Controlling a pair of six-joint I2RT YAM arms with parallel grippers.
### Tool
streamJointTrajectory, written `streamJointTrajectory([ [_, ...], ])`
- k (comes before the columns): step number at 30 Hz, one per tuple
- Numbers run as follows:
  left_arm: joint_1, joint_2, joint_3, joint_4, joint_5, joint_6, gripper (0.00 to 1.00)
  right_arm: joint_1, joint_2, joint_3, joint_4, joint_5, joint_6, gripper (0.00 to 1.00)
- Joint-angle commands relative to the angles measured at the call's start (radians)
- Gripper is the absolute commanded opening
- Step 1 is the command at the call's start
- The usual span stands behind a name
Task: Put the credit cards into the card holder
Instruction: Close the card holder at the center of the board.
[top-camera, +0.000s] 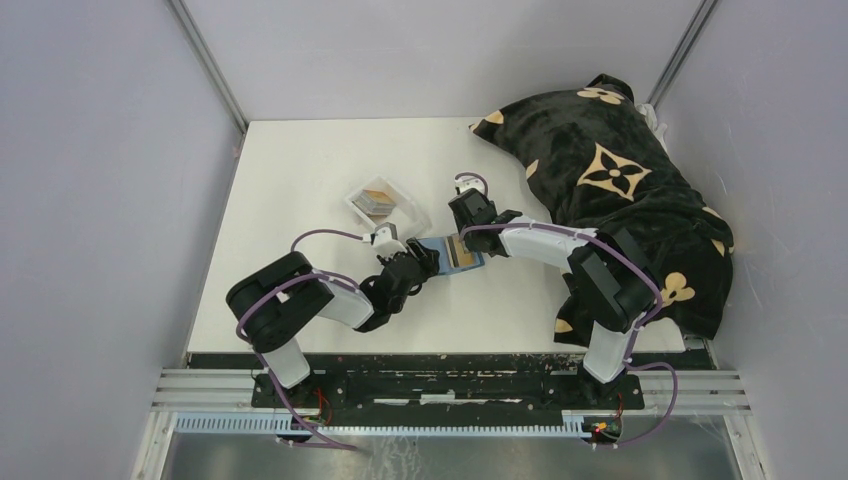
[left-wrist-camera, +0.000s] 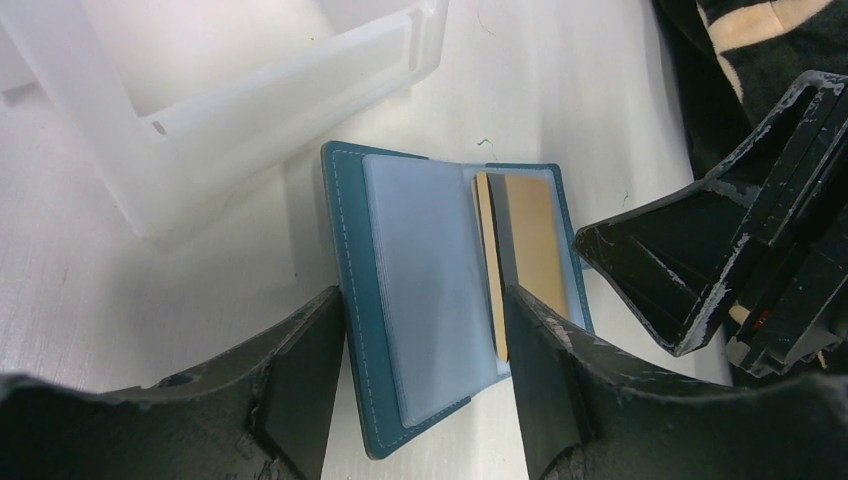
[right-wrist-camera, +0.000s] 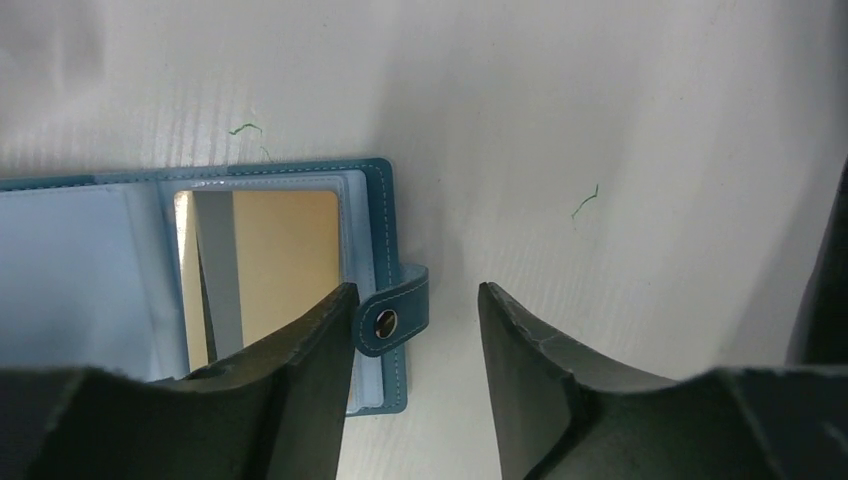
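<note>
The teal card holder (top-camera: 455, 253) lies open like a book on the white table. A tan credit card (left-wrist-camera: 535, 235) sits in a clear sleeve on its right half, with a dark grey edge beside it. My left gripper (left-wrist-camera: 425, 385) is open, and its fingers straddle the holder's left half (left-wrist-camera: 420, 270) from the near side. My right gripper (right-wrist-camera: 415, 330) is open at the holder's outer edge. The snap tab (right-wrist-camera: 395, 320) lies between its fingers, close against the left one. More credit cards (top-camera: 377, 197) lie in the clear tray.
A clear plastic tray (top-camera: 400, 215) stands just behind the holder, and its wall (left-wrist-camera: 250, 110) fills the upper left of the left wrist view. A black cloth with tan flower prints (top-camera: 610, 190) covers the table's right side, under the right arm.
</note>
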Motion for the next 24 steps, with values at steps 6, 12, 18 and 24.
streamJointTrajectory([
  [6,-0.001,-0.022,0.046,0.034,-0.021,0.025,0.65,0.003,-0.028,0.042,-0.003,0.053,-0.034,0.42],
  [12,-0.003,-0.036,0.064,0.017,-0.027,0.042,0.65,0.003,-0.046,0.030,-0.003,0.043,-0.034,0.36],
  [18,-0.004,-0.058,0.068,0.002,-0.031,0.050,0.65,0.002,-0.078,0.016,-0.010,0.031,-0.027,0.38],
  [24,-0.006,-0.065,0.092,-0.026,-0.028,0.076,0.65,-0.004,-0.085,0.020,-0.017,0.010,-0.025,0.34],
])
